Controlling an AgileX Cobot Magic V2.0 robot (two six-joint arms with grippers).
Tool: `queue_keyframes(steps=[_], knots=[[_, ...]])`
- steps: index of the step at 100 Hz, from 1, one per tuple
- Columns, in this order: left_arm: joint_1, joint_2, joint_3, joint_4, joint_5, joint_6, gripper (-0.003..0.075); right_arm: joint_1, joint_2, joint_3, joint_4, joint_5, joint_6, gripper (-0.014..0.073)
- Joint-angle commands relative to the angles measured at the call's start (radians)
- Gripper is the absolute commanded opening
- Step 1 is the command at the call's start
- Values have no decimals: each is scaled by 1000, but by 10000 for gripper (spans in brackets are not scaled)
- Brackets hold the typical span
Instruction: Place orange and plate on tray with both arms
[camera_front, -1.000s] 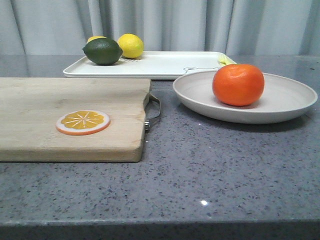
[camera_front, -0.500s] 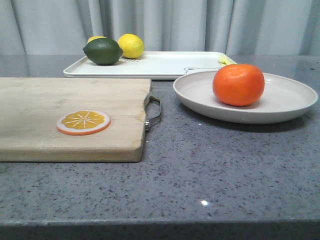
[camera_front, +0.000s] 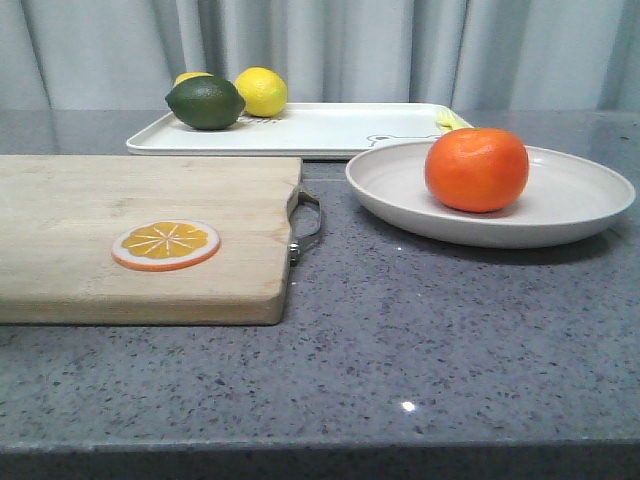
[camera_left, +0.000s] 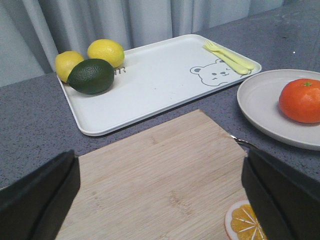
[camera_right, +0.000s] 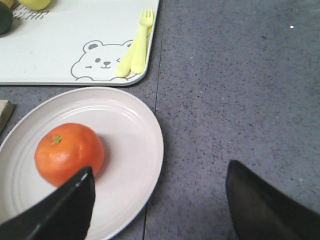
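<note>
- The orange (camera_front: 477, 169) sits inside the plate (camera_front: 560, 215), at the right middle of the front picture. It is a bit left of the plate's middle.
- The plate rests on the grey desk (camera_front: 420, 340). The tray (camera_front: 330, 128) lies just behind it, at the top middle of the front picture. Whether the two rims touch I cannot tell.
- On the tray's far left end lie two lemons (camera_front: 260, 91) and a dark green lime (camera_front: 205, 102). A yellow fork and spoon (camera_right: 135, 47) lie at its right end, next to the bear mark (camera_right: 97, 62). The middle of the tray is bare.
- A wooden cutting board (camera_front: 120, 230) fills the left side, with an orange slice (camera_front: 166, 245) on it.
- The right gripper (camera_right: 160, 205) has its jaws spread wide, holding nothing. In its wrist picture the orange is at the lower left, right by one dark finger.
- The left gripper (camera_left: 160, 192) also has its jaws wide apart and bare. It hangs over the cutting board. In its picture the plate is far off at the right edge.
- So I think the right arm is the nearer one to the orange and plate. The left arm is nearer the tray's open middle.
- The orange is round, so it has no long way to line up with. The plate is wide and flat, so I think the jaws must catch its rim.
</note>
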Motion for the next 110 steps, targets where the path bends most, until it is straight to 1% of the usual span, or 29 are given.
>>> queue_keyframes(steps=[1,22,47,79,110], knots=[[3,-6,-26,-16,-62,-4,621,-6,94,-39,29,-156,-4,551],[3,-6,-26,-16,-62,-4,621,-6,279,-60,94,-213,-4,551],[3,-6,-26,-16,-62,-4,621,-2,371,-67,125,-252,-4,551],[3,-6,-26,-16,-62,-4,621,-2,432,-67,177,-214,-4,551],[3,-6,-26,-16,-62,-4,621,-2,484,-67,194,-149,-4,551]])
